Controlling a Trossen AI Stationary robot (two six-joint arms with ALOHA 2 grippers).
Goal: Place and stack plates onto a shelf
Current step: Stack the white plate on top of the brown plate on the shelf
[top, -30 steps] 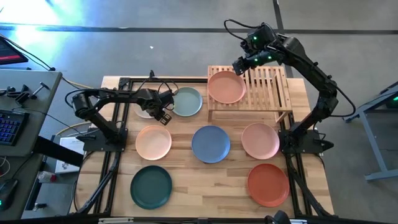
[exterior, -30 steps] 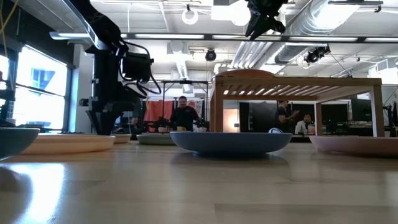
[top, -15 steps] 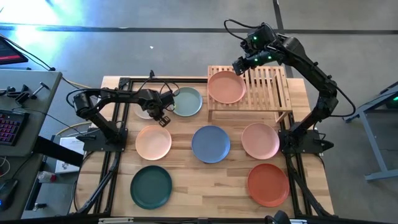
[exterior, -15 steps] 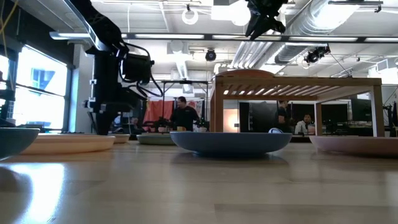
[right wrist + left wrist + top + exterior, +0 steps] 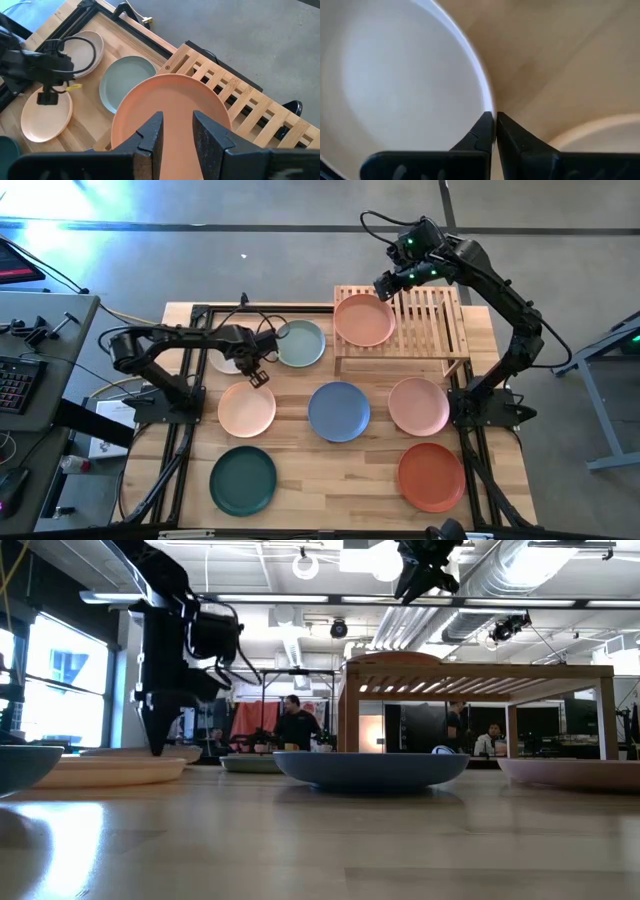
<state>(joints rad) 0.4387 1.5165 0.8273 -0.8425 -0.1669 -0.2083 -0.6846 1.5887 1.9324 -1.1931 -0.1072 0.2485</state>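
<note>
On the upper-centre shelf, a salmon plate lies flat, matte and low-rimmed, beneath the right gripper, fingers parted. At left, the left gripper pinches a pale plate by its rim.

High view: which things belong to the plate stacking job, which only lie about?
Job: shelf; salmon plate on it; on the table: pale plate, sage plate, peach plate, blue plate, pink plate, dark green plate, terracotta plate; left end effector; right end effector.
Lying about: keyboard; side desk.
</note>
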